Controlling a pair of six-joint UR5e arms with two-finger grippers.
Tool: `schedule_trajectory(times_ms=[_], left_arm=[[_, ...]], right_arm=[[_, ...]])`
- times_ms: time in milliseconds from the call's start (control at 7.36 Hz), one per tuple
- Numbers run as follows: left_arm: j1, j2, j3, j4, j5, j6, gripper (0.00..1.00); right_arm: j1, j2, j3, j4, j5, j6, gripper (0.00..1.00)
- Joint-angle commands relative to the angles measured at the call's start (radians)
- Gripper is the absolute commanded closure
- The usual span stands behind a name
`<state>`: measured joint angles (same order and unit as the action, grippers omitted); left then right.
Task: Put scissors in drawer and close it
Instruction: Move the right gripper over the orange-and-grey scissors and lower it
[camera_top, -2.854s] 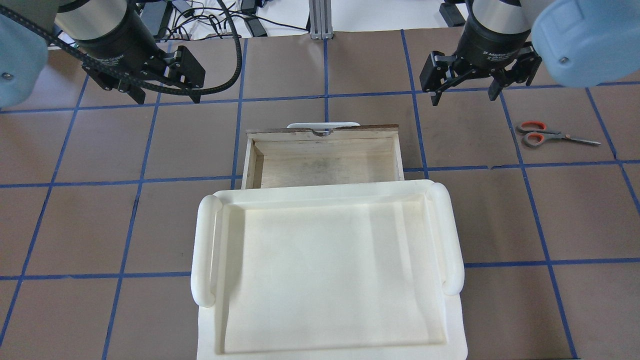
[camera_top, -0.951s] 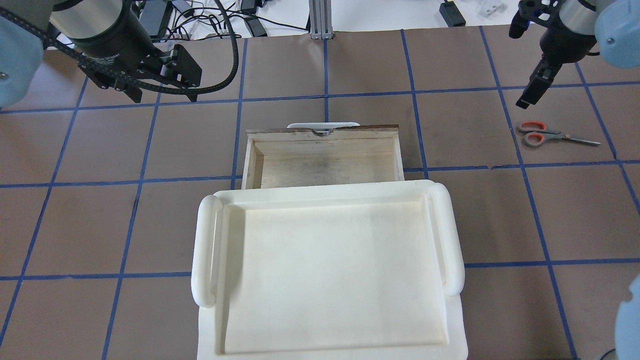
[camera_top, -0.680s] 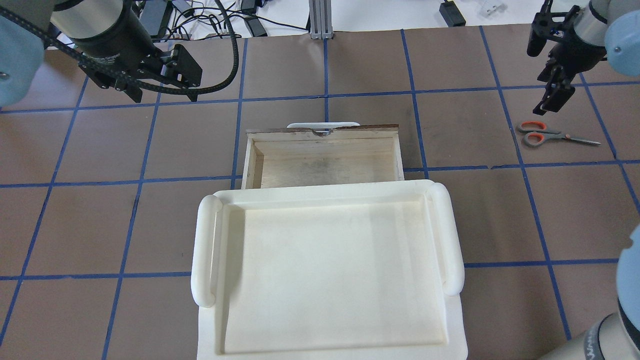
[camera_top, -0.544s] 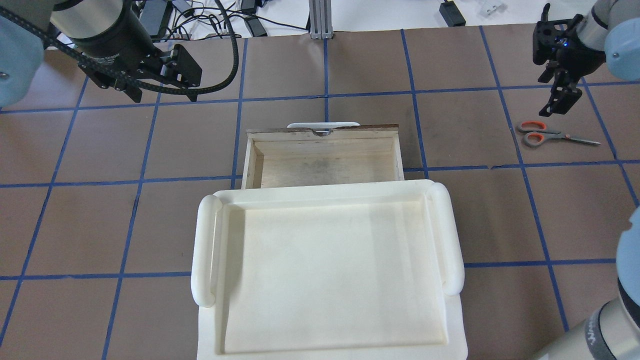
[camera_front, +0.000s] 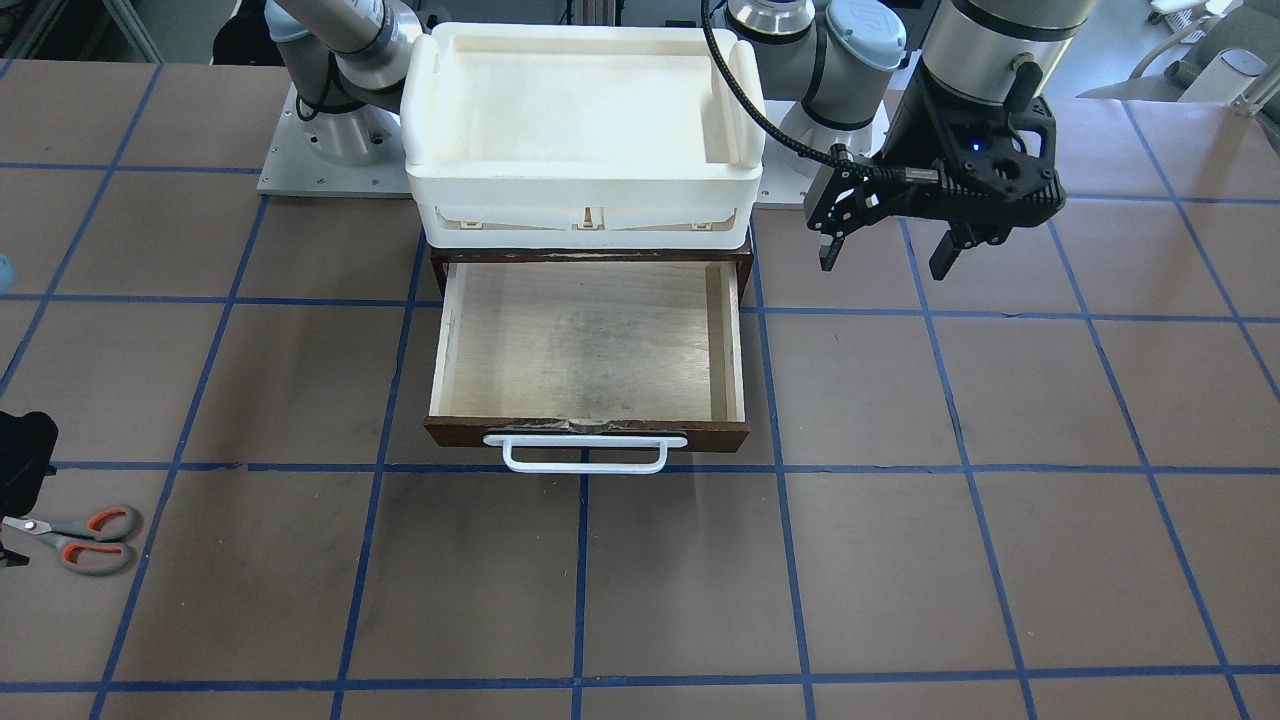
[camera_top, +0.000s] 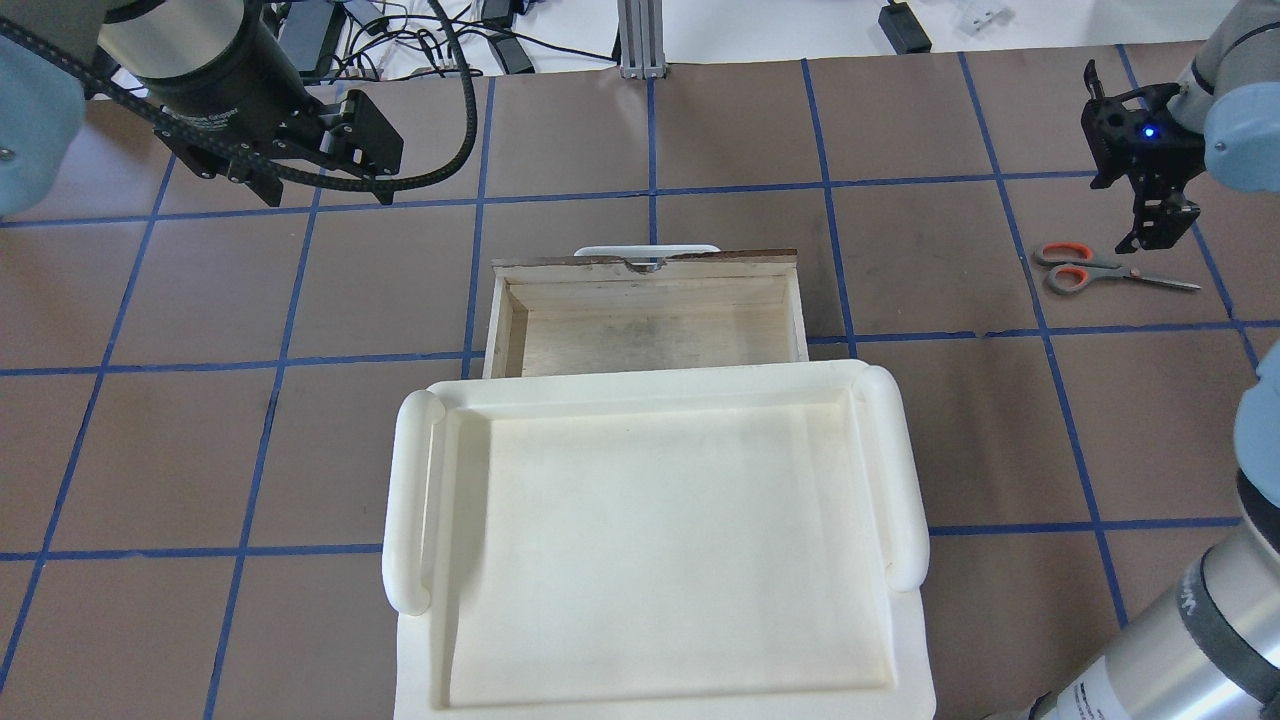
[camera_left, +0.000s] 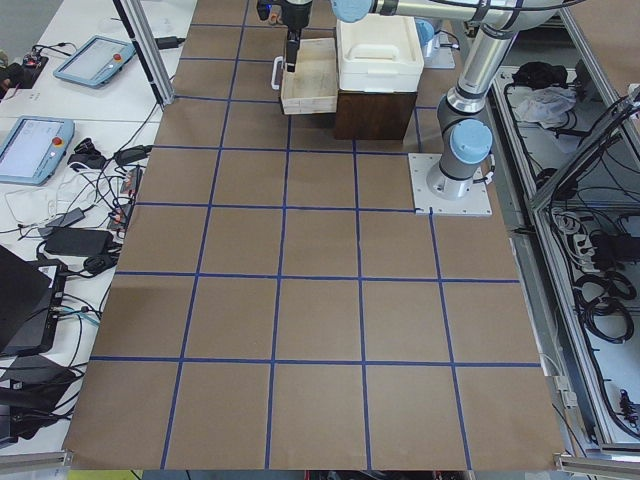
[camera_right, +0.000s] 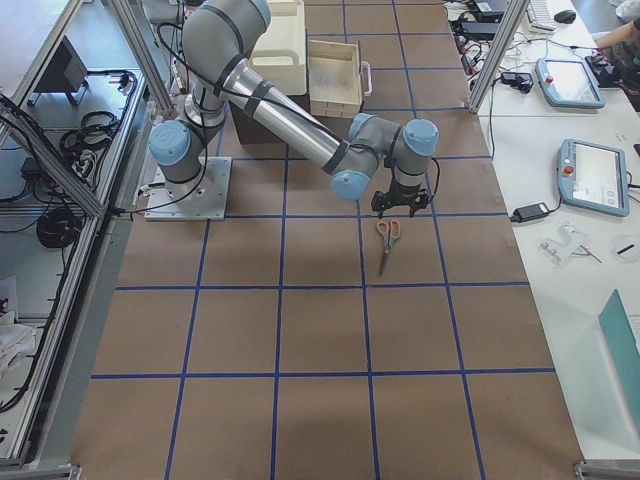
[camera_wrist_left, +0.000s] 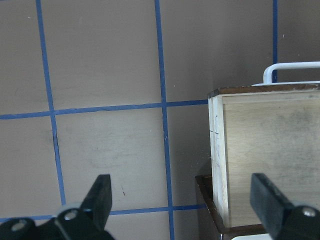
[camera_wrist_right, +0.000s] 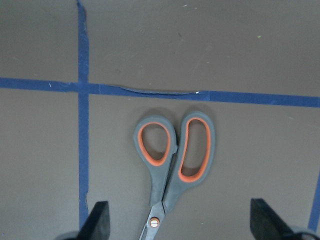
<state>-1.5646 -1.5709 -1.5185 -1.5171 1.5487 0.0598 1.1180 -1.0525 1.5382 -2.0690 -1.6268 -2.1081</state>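
Hovering above the scissors (camera_wrist_right: 172, 160), our right gripper (camera_wrist_right: 182, 222) has its jaws wide open and empty, the pivot lying between them on the table (camera_top: 980, 430), well right of the open drawer (camera_top: 648, 268).

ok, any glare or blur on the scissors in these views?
Right wrist view: scissors sharp, evenly lit, blades cropped by the bottom edge. Overhead: small but crisp, no glare; white tray looks washed out. Front-facing: in focus, blades run off the left frame edge.

No lettering can be read on anything.
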Motion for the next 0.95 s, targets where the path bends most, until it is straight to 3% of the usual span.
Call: schedule_trajectory(times_ms=[0,816], left_arm=[[0.0,0.0,-0.002,0.0,-0.002,0.0,0.0],[0.0,0.0,-0.005,0.002,-0.002,-0.002,0.0]], right_arm=[[-0.041,0.066,-0.001,-0.023,-0.007,-0.035,0.0],[-0.046,0.118,0.002,-0.036,-0.011,-0.03,0.0]])
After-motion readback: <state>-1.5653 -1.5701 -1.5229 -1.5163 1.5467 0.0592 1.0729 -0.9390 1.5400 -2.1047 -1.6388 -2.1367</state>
